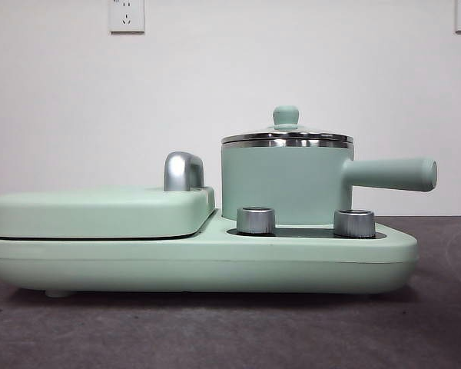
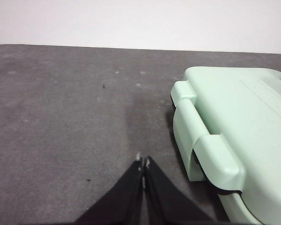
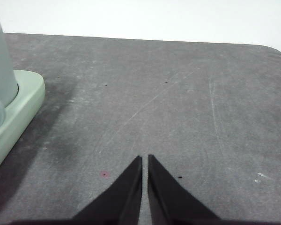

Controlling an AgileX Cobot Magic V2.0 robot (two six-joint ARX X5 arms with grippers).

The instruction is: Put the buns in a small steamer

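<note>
Nearest the front camera are two steel knobs [image 1: 256, 220] on the mint-green cooker base [image 1: 200, 261], and right behind them stands the small steamer [image 1: 286, 181]: a mint cylinder with a steel rim, its glass lid [image 1: 287, 136] seated on top with a green knob, its straight handle [image 1: 392, 174] pointing out to one side. Beside it on the same base lies the flat lidded griddle [image 1: 100, 211] with its chrome handle [image 1: 183, 171]. The front view shows neither of my arms. From my left wrist I see my left gripper [image 2: 143, 161] with its tips pressed together over the dark grey table [image 2: 65, 108], the griddle's end just beside it. My right gripper [image 3: 144, 159] has its tips nearly together, a thin slit between them, holding nothing, with the base's corner and the steamer's wall off to the side. No view shows any buns.
</note>
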